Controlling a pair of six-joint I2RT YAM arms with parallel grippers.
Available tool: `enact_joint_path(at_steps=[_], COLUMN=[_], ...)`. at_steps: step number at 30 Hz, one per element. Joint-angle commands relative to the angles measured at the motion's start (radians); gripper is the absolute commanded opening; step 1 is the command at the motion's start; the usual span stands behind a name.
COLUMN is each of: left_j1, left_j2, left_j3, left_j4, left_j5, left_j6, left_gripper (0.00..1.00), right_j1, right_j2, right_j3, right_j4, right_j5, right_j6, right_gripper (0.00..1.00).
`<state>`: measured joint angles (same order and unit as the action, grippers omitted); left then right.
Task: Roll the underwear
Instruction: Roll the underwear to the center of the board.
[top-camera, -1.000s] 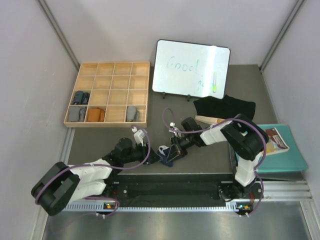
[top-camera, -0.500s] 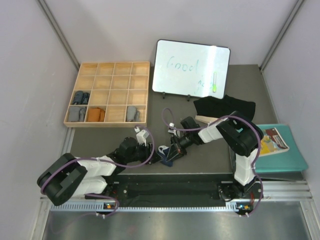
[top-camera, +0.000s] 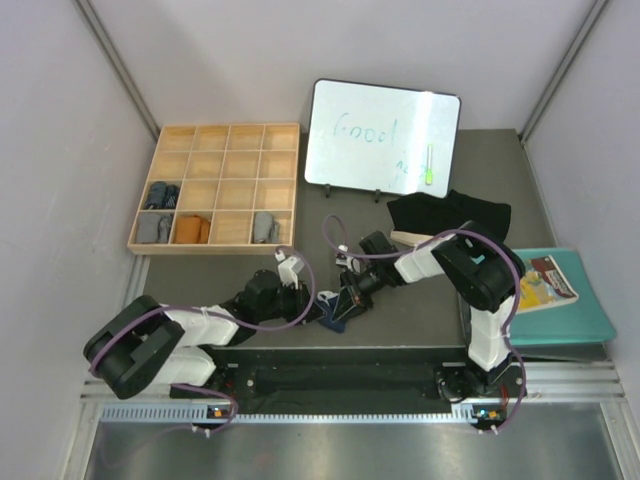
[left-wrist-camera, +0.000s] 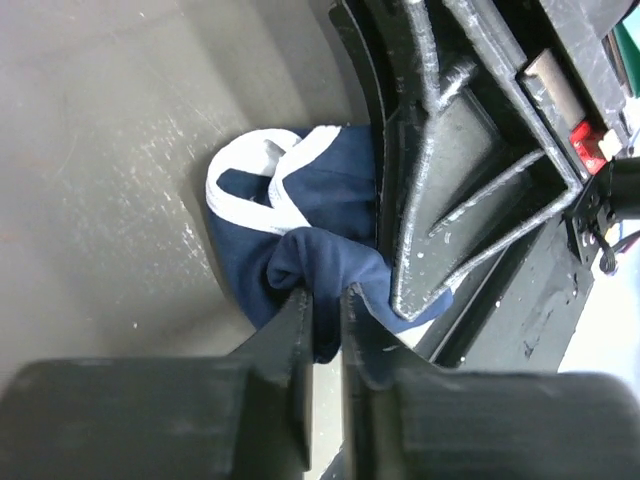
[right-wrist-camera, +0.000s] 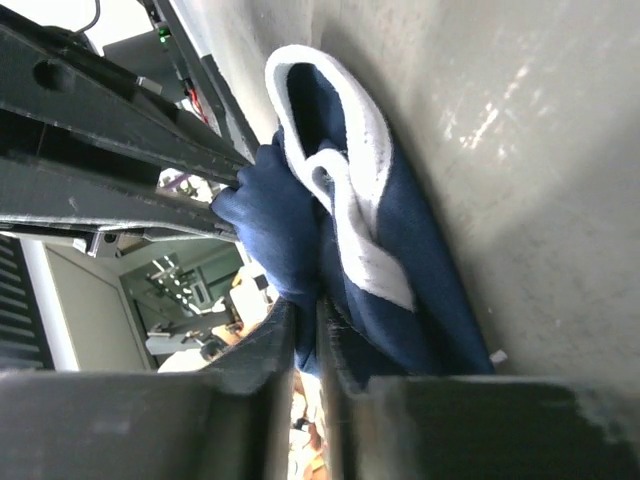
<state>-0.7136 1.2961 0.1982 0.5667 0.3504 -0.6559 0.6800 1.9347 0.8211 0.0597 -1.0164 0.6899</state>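
Observation:
Navy underwear (top-camera: 332, 309) with white trim lies bunched on the dark table between my two grippers. In the left wrist view its cloth (left-wrist-camera: 300, 205) is folded over, and my left gripper (left-wrist-camera: 325, 300) is shut on a fold at its near edge. My right gripper (right-wrist-camera: 307, 312) is shut on the same underwear (right-wrist-camera: 375, 230) from the other side, pinching a navy fold beside the white trim. From above, the left gripper (top-camera: 316, 308) and the right gripper (top-camera: 346, 302) nearly meet over it. Black underwear (top-camera: 450, 214) with a beige waistband lies at the back right.
A wooden divided tray (top-camera: 215, 130) at the back left holds grey rolled cloths (top-camera: 265, 227) and an orange one (top-camera: 190, 229). A whiteboard (top-camera: 382, 138) stands behind. A teal folder (top-camera: 575, 315) with a booklet lies at the right. The metal base rail (top-camera: 340, 365) runs along the front.
My left arm has slid right to the navy underwear and its fingers have closed on a fold. The right gripper has kept its hold, almost unmoved.

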Motion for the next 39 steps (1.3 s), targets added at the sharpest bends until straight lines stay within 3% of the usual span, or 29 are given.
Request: enact_joint_path(at_steps=[1, 6, 15, 25, 39], left_j1=[-0.003, -0.003, -0.003, -0.012, -0.037], left_j2=[0.019, 0.040, 0.150, 0.166, 0.201], left_j3=[0.035, 0.084, 0.179, 0.210, 0.283], left_j4=[0.010, -0.080, -0.223, -0.272, -0.381], left_j5=[-0.045, -0.038, -0.022, 0.030, 0.012], left_j6=[0.024, -0.001, -0.001, 0.058, 0.093], left_gripper=[0.01, 0.00, 0.00, 0.00, 0.00], right_j1=[-0.016, -0.016, -0.020, -0.034, 0.010], right_j2=[-0.005, -0.086, -0.284, -0.503, -0.382], right_j3=[-0.002, -0.031, -0.059, -0.163, -0.119], right_j4=[-0.032, -0.021, -0.162, -0.182, -0.053], right_j5=[0.222, 0.252, 0.389, 0.571, 0.547], right_j6=[-0.067, -0.050, -0.082, -0.059, -0.153], right_gripper=[0.21, 0.45, 0.60, 0.73, 0.72])
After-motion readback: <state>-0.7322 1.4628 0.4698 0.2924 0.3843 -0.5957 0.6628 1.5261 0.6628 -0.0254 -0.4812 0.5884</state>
